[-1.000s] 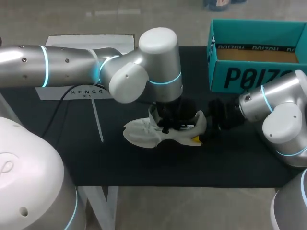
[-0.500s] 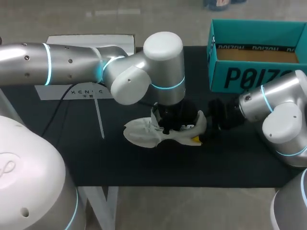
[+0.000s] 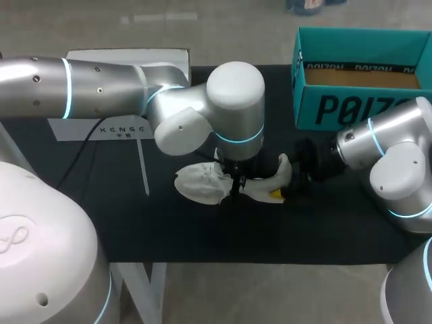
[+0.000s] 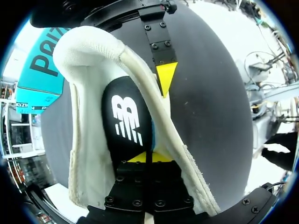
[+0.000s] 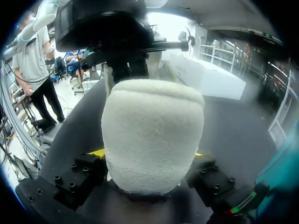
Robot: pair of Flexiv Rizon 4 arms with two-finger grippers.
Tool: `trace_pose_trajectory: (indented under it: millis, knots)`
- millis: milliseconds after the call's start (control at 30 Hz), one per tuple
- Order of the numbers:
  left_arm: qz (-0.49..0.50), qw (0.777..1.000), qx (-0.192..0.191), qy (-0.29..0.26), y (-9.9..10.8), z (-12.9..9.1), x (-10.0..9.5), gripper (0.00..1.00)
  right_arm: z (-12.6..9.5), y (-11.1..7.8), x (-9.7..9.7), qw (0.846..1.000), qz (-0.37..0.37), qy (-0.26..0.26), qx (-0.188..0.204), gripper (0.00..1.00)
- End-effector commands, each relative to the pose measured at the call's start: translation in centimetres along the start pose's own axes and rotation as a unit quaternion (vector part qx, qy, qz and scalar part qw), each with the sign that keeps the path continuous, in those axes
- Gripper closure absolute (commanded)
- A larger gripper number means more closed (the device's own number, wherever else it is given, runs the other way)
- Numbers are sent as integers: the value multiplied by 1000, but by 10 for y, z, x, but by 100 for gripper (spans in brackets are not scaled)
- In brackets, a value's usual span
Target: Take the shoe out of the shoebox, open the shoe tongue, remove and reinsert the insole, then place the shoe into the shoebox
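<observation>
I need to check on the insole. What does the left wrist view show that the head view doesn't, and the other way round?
Only the left wrist view: the black insole inside the shoe, with the left gripper shut on its edge. Only the head view: the shoe's toe and the shoebox's open top. Both: the white shoe, the teal shoebox, and a yellow fingertip of the right gripper against the heel.

The shoe (image 3: pixel 202 183) lies on the table (image 3: pixel 202 233) — shoebox (image 3: pixel 358 84) behind-right.
</observation>
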State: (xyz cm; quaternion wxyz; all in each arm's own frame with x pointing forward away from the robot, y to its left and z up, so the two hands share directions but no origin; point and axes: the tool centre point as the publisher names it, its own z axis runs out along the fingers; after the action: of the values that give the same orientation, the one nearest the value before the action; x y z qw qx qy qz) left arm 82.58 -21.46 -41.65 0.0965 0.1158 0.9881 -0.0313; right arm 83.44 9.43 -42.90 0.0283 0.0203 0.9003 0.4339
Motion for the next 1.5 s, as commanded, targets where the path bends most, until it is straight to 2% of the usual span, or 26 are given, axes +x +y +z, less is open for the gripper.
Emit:
trace_pose_trajectory:
  millis: [33, 200, 567, 833, 1100, 1433, 1500]
  knots:
    - [-3, 1000, 2, 0, 3, 10, -2, 100, 5, 1, 4, 1000, -1, 0, 2, 100]
    - [-15, 1000, 7, 3, 6, 7, 1, 100, 5, 1, 4, 1000, -1, 0, 2, 100]
    - [-24, 999, 29, -26, 9, -28, -3, 100, 5, 1, 4, 1000, -1, 0, 2, 100]
    - [-36, 997, 46, -41, 16, -44, -9, 100, 5, 1, 4, 1000, -1, 0, 2, 100]
    - [-39, 996, 79, -24, 12, -42, -10, 100, 5, 1, 4, 1000, -1, 0, 2, 100]
    - [-50, 994, 89, -36, 26, -68, -17, 100, 5, 1, 4, 1000, -1, 0, 2, 100]
    - [-57, 992, 108, -35, 29, -73, -17, 100, 5, 1, 4, 1000, -1, 0, 2, 100]
